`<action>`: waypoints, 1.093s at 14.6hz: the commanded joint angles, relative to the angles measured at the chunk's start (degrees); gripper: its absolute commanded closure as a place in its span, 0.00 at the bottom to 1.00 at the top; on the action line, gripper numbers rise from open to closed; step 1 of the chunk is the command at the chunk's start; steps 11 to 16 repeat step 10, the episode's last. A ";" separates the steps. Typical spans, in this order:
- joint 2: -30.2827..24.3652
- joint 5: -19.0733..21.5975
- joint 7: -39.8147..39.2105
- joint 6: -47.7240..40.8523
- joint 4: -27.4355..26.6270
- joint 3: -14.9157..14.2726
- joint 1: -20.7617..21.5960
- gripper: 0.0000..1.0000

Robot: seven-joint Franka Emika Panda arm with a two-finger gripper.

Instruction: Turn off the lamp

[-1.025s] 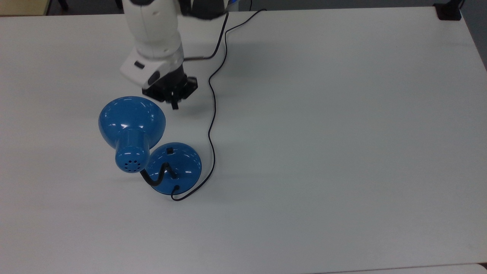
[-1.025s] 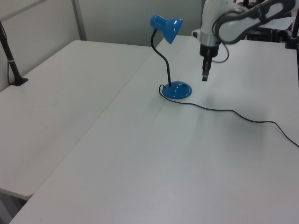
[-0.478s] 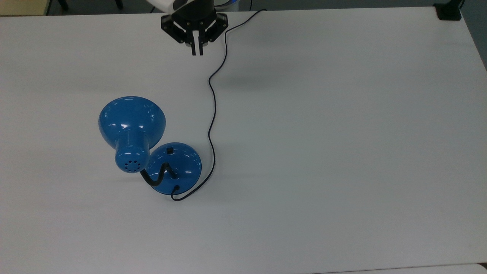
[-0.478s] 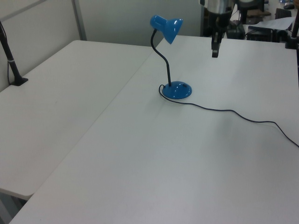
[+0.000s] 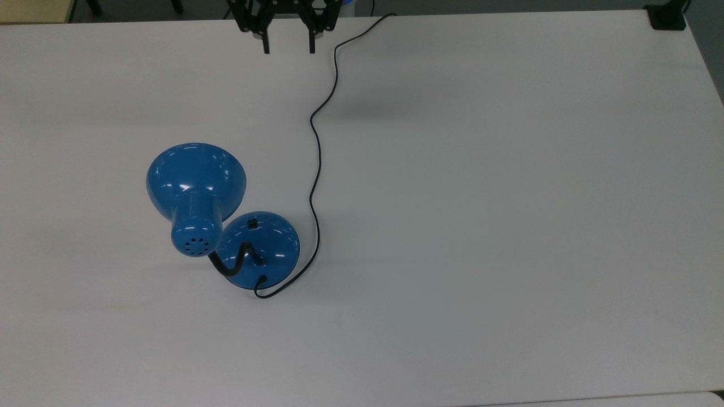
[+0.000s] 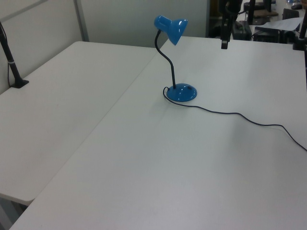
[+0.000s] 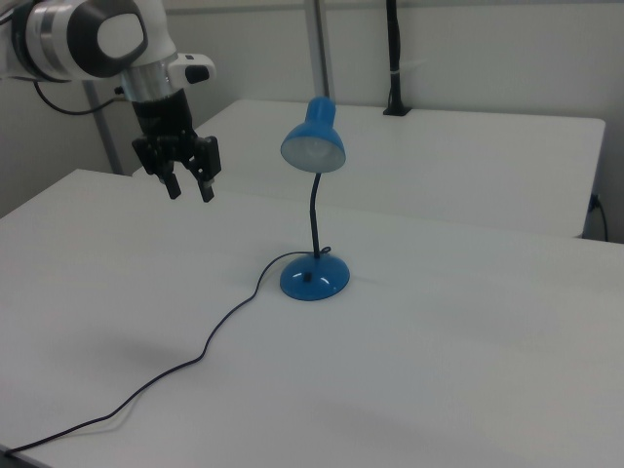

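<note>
So the lamp (image 5: 220, 217) sits at about 8 o'clock from the middle of the tabletop (image 5: 509, 226) in the top view, shade (image 5: 195, 178) leaning out toward 10 o'clock of its round base (image 5: 271, 257). The little black switch (image 5: 253, 224) is on the base's 12 o'clock side, uncovered. In the right view the shade's mouth looks pale, but I can't say for sure if the bulb is lit.

My read: the arm is nowhere near the switch right now, so either the press is done and this is the parked pose, or it's yet to come. If the light is on, the next move needs the end effector (image 5: 288, 48) brought down at the switch from the 12 o'clock side, steering around the shade and not snagging the cord (image 5: 314, 169), which runs from the base up to the far edge.

The end effector hangs high at the top view's 12 o'clock edge, fingers spread apart, nothing in them, pointing down, well apart from the lamp. The right view has it (image 7: 189, 185) at 10 o'clock of the lamp.
</note>
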 commanded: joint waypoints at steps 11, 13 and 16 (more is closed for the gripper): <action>-0.26 0.61 0.93 -5.26 3.20 -0.54 -0.70 0.00; -0.26 0.61 0.93 -5.26 3.20 -0.54 -0.70 0.00; -0.26 0.61 0.93 -5.26 3.20 -0.54 -0.70 0.00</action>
